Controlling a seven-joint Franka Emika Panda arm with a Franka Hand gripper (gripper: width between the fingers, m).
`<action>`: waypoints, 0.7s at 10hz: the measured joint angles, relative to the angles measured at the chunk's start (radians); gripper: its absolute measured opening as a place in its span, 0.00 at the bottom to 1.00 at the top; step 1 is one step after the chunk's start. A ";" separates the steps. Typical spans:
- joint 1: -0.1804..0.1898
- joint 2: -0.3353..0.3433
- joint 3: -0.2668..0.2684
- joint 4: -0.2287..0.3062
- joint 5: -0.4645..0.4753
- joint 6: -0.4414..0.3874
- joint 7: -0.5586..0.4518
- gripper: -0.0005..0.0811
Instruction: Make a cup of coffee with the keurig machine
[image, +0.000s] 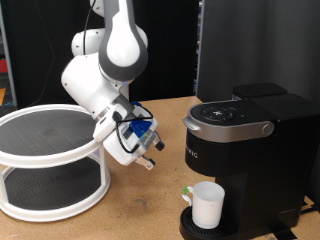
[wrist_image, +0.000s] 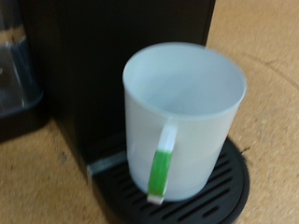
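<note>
Mug (image: 207, 204) on drip tray (wrist_image: 224, 191), apart from fingers (image: 148, 160).

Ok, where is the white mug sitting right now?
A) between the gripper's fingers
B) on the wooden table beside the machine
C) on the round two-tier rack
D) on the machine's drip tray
D: the white mug stands on the round black drip tray at the foot of the keurig machine, while the gripper hangs apart from it, between the rack and the machine.
</note>
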 joint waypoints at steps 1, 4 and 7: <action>-0.012 -0.027 -0.011 0.000 -0.015 -0.026 0.028 1.00; -0.046 -0.137 -0.031 0.001 -0.113 -0.084 0.167 1.00; -0.084 -0.243 -0.037 -0.004 -0.245 -0.139 0.320 1.00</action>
